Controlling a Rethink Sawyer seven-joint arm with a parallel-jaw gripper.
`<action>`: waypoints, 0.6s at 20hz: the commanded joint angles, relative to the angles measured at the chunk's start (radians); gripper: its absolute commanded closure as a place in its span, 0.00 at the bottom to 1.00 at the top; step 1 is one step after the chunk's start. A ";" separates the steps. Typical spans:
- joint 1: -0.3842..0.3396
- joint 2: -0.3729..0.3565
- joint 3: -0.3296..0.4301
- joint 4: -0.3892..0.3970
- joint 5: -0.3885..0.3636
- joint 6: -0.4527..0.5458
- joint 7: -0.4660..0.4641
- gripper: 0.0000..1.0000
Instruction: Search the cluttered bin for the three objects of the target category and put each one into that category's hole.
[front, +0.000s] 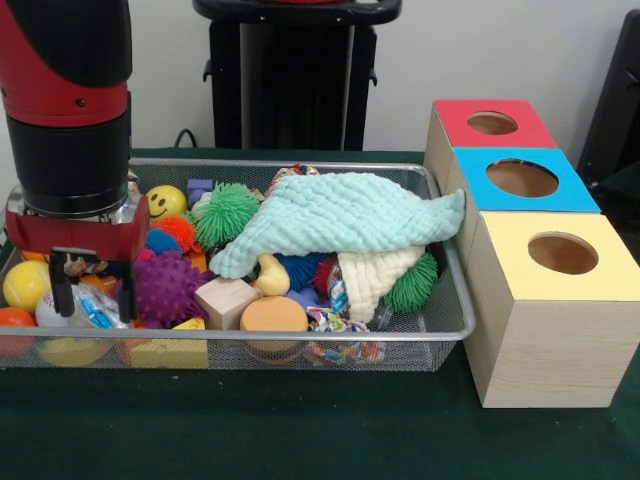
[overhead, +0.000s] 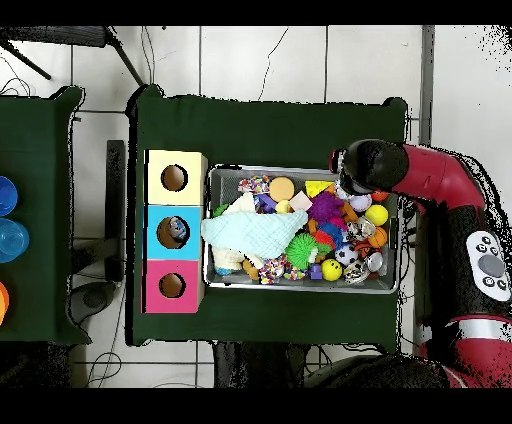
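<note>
From the front, the red and black arm (front: 68, 100) comes down over the left end of the wire bin (front: 440, 325), which stands on the green-covered bench (front: 300, 430). The tool (front: 90, 285) hangs low among the toys there; two dark fingers (front: 62, 290) point down with a gap between them, spread over a white ball (front: 55, 312) and small clutter, and whether they hold anything cannot be told. The bin is full: a mint cloth (front: 340, 222) lies draped across its middle and right, with a cream cloth (front: 372, 278) under its lower edge. Around them sit a green spiky ball (front: 226, 212), a purple spiky ball (front: 165, 287), a yellow smiley ball (front: 166, 201), a wooden cube (front: 226, 301) and a round orange block (front: 273, 314). Just right of the bin stand three boxes in a row, each with a round hole on top: red box (front: 490, 123) farthest back, blue box (front: 522, 178) in the middle, yellow box (front: 560, 252) nearest.

From overhead, the arm (overhead: 430, 180) reaches in from the right and its dark end covers the bin's upper right corner, hiding the tool. The mint cloth (overhead: 245, 230) lies toward the bin's left side, next to the boxes. The blue box (overhead: 173, 232) has something inside its hole.
</note>
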 joint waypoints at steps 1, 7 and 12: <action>-0.009 0.012 0.013 0.091 -0.015 -0.040 -0.018 0.00; -0.017 0.007 0.014 0.104 -0.015 -0.042 -0.028 0.00; -0.020 0.008 0.015 0.105 -0.012 -0.043 -0.024 0.00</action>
